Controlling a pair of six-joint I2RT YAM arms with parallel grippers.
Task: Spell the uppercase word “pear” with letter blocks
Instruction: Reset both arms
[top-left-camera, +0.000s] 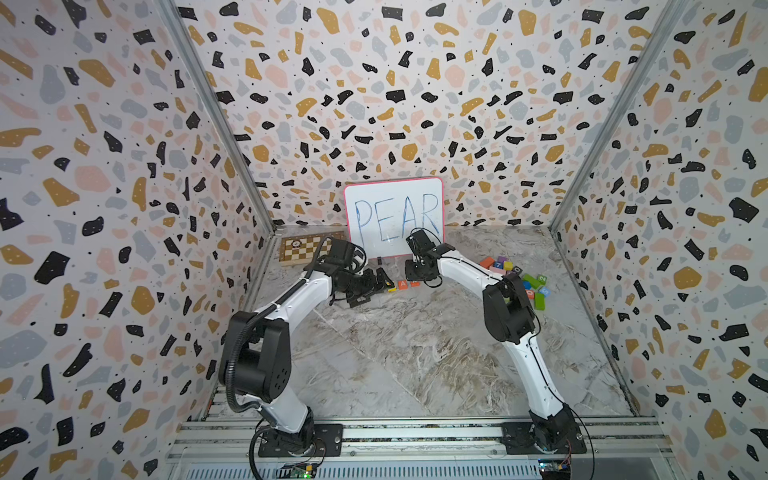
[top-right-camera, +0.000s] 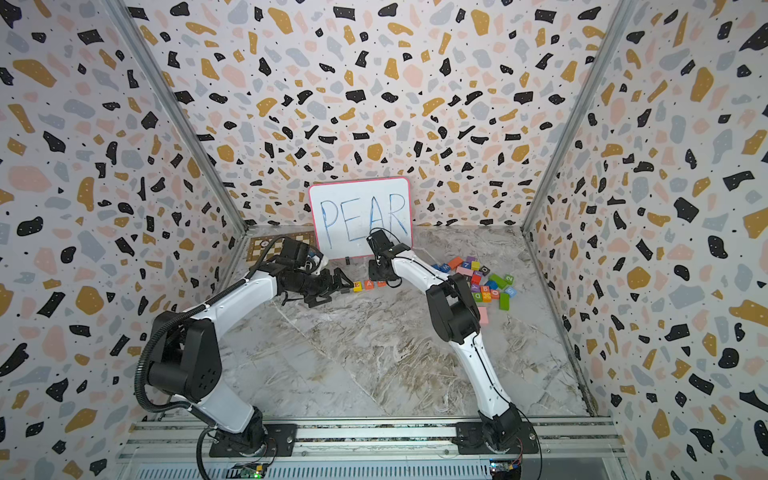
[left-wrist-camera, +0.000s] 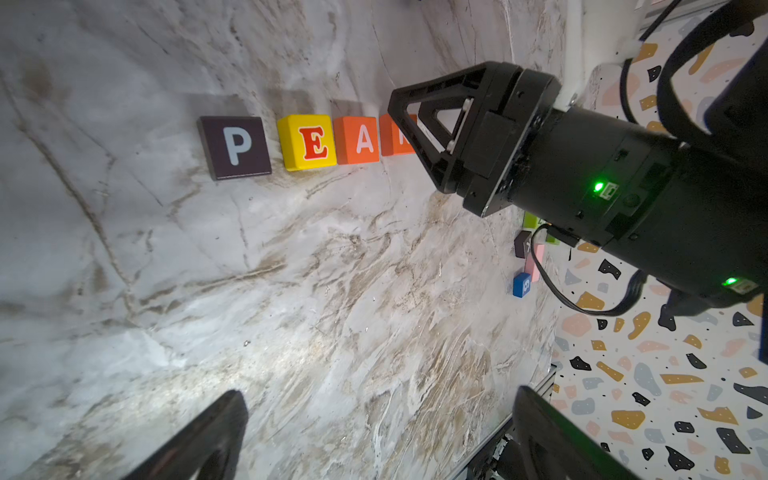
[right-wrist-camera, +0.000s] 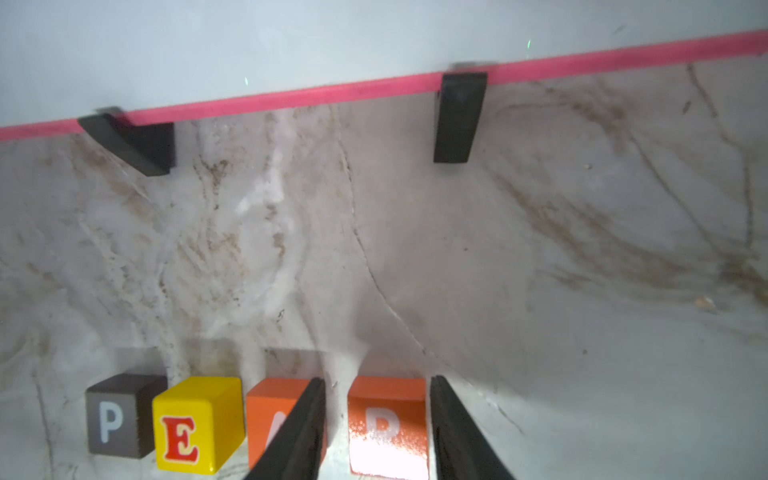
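Observation:
Four letter blocks stand in a row on the marble table: black P (left-wrist-camera: 235, 146), yellow E (left-wrist-camera: 309, 142), orange A (left-wrist-camera: 359, 140) and orange-red R (right-wrist-camera: 386, 419). My right gripper (right-wrist-camera: 377, 379) points down over the R block, one finger on each side. A strip of table shows between the block and the finger on the A side, so the jaws are open. My left gripper (left-wrist-camera: 378, 397) hovers low at the P end of the row, open wide and holding nothing. In both top views it hides most of the P block.
The pink-framed whiteboard (top-left-camera: 392, 216) reading PEAR leans just behind the row on two black feet (right-wrist-camera: 459, 118). A heap of other coloured blocks (top-left-camera: 515, 276) lies to the right behind the right arm. A small chessboard (top-left-camera: 307, 245) lies at the back left.

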